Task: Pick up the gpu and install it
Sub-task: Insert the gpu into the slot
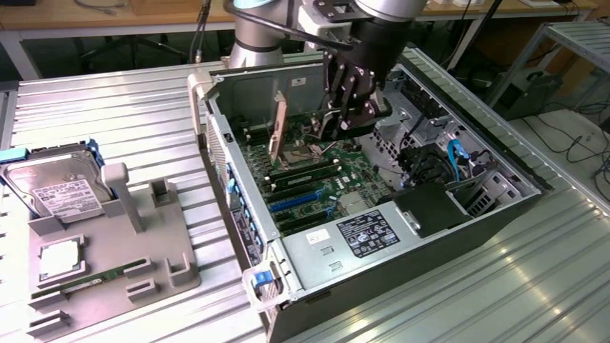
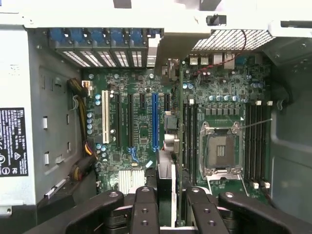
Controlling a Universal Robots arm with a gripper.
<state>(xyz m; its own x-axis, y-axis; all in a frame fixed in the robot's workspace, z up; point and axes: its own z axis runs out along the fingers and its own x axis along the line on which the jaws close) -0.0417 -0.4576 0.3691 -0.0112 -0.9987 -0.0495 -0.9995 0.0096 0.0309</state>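
One open computer case [image 1: 496, 207]. One motherboard [image 2: 141, 126]. One gpu [image 1: 278, 128], upright inside. One gripper [image 1: 348, 118]. One grey parts tray [image 1: 105, 279]. One hard drive [image 1: 57, 189]. One RAM stick [image 1: 91, 284]. One processor chip [image 1: 59, 259].

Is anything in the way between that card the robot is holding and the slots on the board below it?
Nothing visible is. The end effector grips the gpu edge-on, inside the open case and just above the motherboard. The expansion slots below lie bare, with no cable or part across them.
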